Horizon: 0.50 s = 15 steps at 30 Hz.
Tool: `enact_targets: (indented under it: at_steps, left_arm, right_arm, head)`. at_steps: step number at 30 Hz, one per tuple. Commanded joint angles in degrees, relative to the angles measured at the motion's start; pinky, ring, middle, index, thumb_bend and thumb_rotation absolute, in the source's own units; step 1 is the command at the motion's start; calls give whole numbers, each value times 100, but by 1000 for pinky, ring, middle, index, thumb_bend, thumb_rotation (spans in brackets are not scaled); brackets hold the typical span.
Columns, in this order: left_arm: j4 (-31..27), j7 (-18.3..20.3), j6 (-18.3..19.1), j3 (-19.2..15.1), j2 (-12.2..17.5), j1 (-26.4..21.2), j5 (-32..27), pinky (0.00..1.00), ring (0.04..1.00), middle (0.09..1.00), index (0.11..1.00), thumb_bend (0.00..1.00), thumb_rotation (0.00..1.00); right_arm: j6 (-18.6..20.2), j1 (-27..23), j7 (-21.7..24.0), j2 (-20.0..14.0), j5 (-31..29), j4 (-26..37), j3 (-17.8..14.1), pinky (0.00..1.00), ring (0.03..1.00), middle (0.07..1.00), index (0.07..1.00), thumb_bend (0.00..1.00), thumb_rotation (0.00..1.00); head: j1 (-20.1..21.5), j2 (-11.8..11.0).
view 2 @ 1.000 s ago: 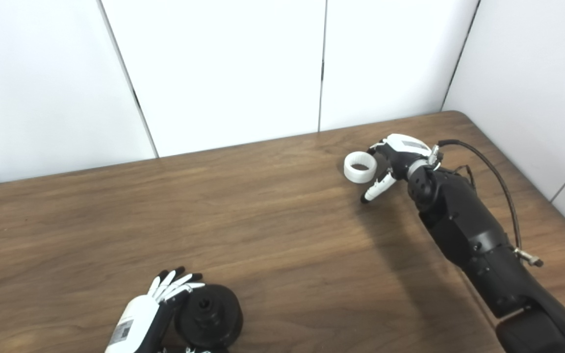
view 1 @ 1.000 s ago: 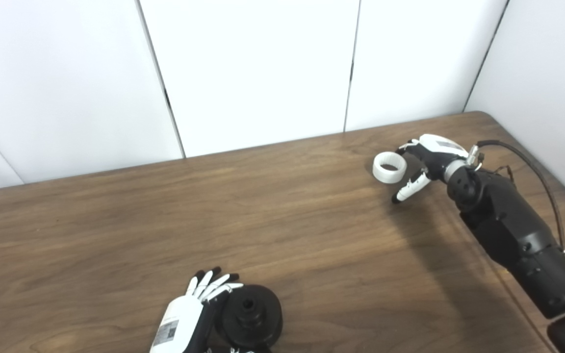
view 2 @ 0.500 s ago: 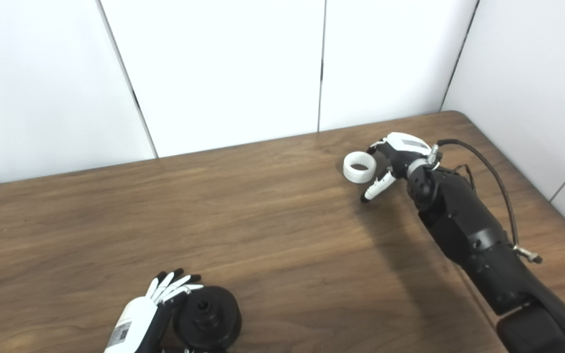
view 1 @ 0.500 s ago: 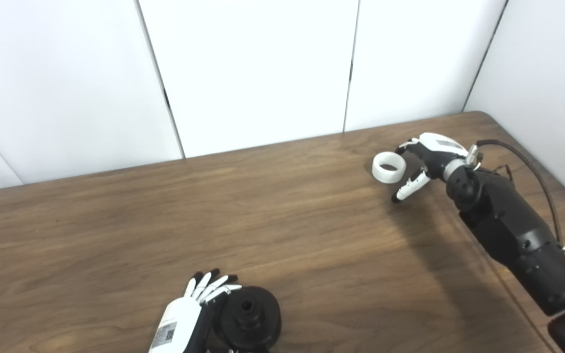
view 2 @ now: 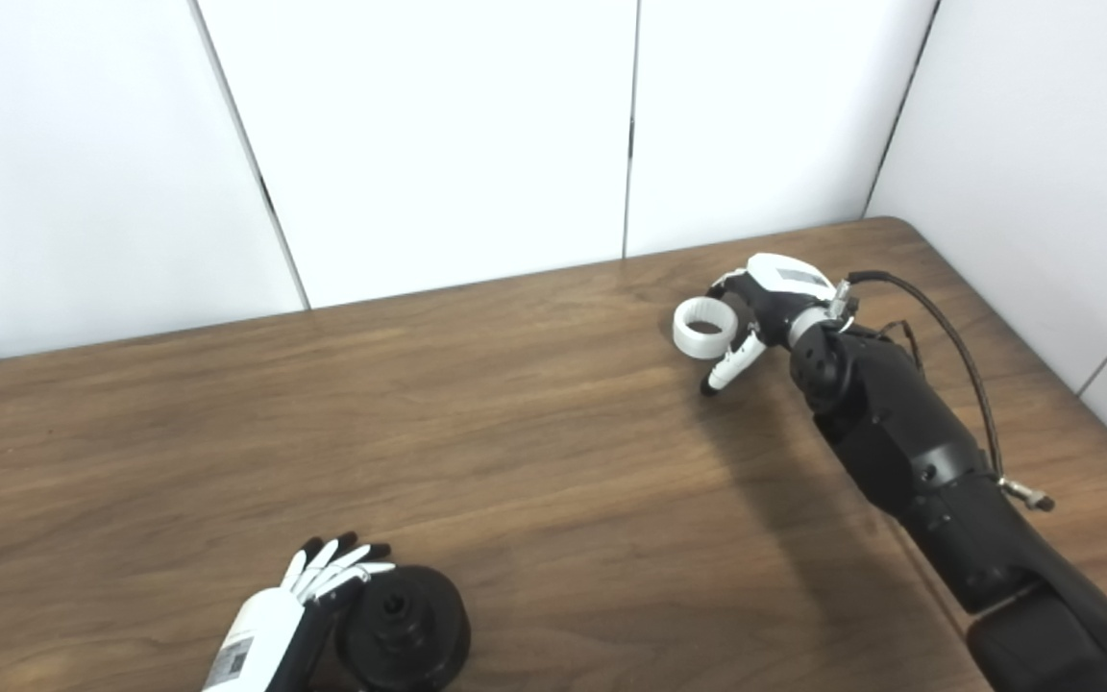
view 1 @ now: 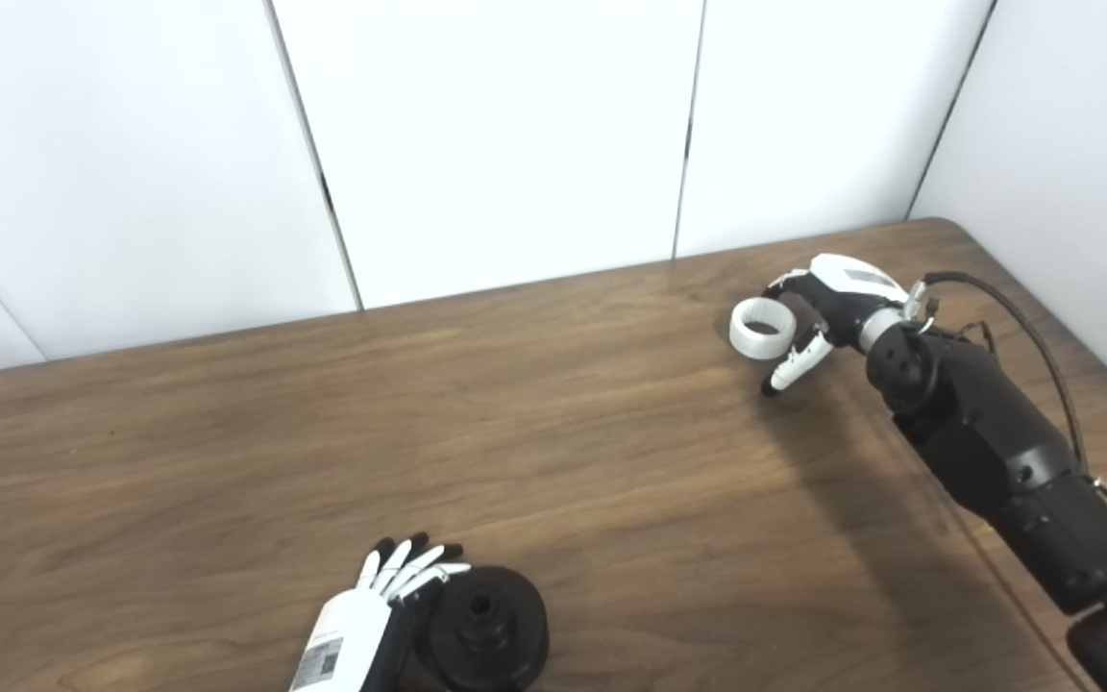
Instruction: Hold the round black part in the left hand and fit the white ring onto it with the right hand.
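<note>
Closer now, right robot hand (view 1: pixel 827 303) open beside white ring (view 1: pixel 762 329), its axis tilted upward.

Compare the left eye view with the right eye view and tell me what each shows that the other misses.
Only the left eye view: the wall seam at the far left reaches further into the picture.

Only the right eye view: more of the right-hand wall and the table's right edge.

Both: the left hand beside the round black part, and the right hand closing around the white ring on the table. Whether either grips yet is unclear.
</note>
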<state>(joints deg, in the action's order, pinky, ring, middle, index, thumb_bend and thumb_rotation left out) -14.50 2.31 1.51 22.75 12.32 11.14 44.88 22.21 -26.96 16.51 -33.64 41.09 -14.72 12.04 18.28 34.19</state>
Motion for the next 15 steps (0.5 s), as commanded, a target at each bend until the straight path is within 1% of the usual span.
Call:
enact_targets:
  at_steps: [1, 4, 6, 15]
  left_arm:
    - [174, 352, 324, -10, 283, 312, 291, 1000, 963, 873, 483, 522, 68]
    - [231, 311, 256, -6, 296, 305, 276, 1000, 961, 872, 484, 522, 68]
    - [220, 338, 277, -7, 287, 311, 255, 1000, 963, 871, 484, 522, 68]
    - [228, 302, 263, -12, 233, 320, 191, 1000, 964, 868, 482, 523, 67]
  right_arm:
    - [-174, -327, -246, -55, 31, 9, -6, 903, 945, 906, 756, 795, 172]
    - [-218, -353, -330, -49, 38, -63, 26, 906, 940, 899, 740, 797, 168]
    - [-254, -368, -357, -53, 31, -91, 42, 903, 938, 897, 733, 796, 170]
    - [-210, -396, -379, -63, 105, -114, 134, 924, 928, 884, 707, 791, 168]
  head:
    - [7, 2]
    - [7, 2]
    - [-21, 20]
    - [-20, 20]
